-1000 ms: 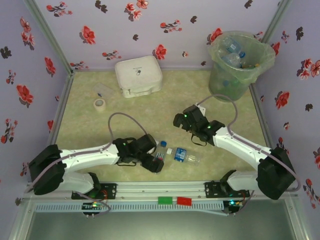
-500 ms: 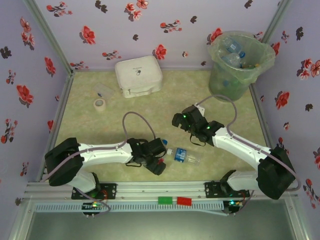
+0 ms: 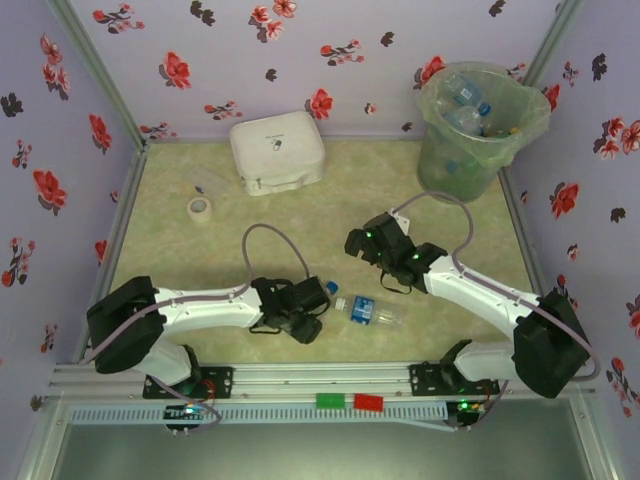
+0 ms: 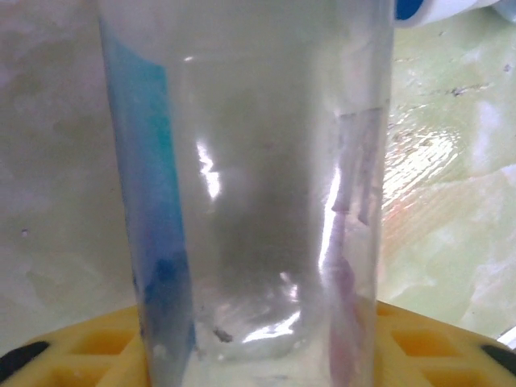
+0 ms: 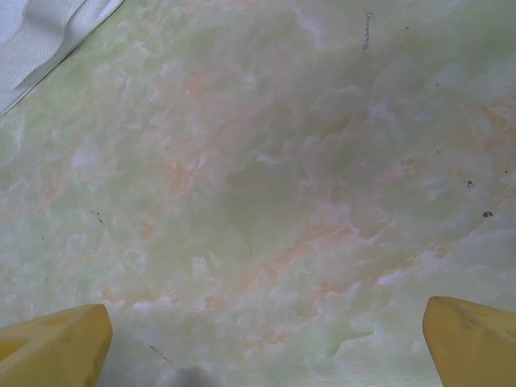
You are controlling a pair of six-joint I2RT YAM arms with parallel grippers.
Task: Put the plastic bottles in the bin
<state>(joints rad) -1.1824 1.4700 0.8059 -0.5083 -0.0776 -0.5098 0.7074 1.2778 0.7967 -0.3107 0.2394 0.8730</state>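
A clear bottle was between the fingers of the left hand, and another bottle was seen just beside it. The right hand was spread wide above the worktop.

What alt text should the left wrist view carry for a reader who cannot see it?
A clear plastic bottle with a blue label strip stands close up in mid-frame, between the yellow fingers of the left gripper at the bottom edge. Behind it lies the pale green marbled table, with another bottle's white cap at the top right.
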